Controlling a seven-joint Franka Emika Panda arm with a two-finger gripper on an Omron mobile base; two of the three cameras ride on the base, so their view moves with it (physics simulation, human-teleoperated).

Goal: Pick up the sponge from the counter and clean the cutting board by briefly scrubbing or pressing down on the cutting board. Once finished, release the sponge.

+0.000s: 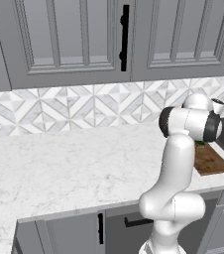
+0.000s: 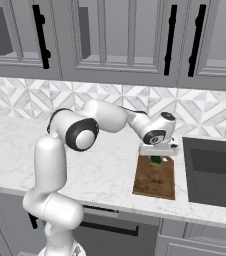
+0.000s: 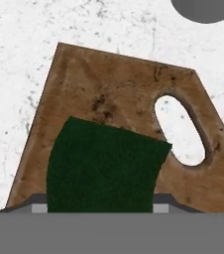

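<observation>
— So where is the sponge [image 3: 104, 166]?
— Between the jaws of the gripper [image 2: 157, 159], which are closed on it, right over the cutting board [image 3: 119, 84] near its handle hole, on the counter [image 2: 105, 170].

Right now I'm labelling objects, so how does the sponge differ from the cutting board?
The sponge is dark green; the cutting board is reddish-brown wood grain. The sponge is far smaller, covering only part of the board in the hand view. The board has an oval handle hole; the sponge has none. The sponge sits between the gripper fingers, while the board lies flat on the counter.
</observation>
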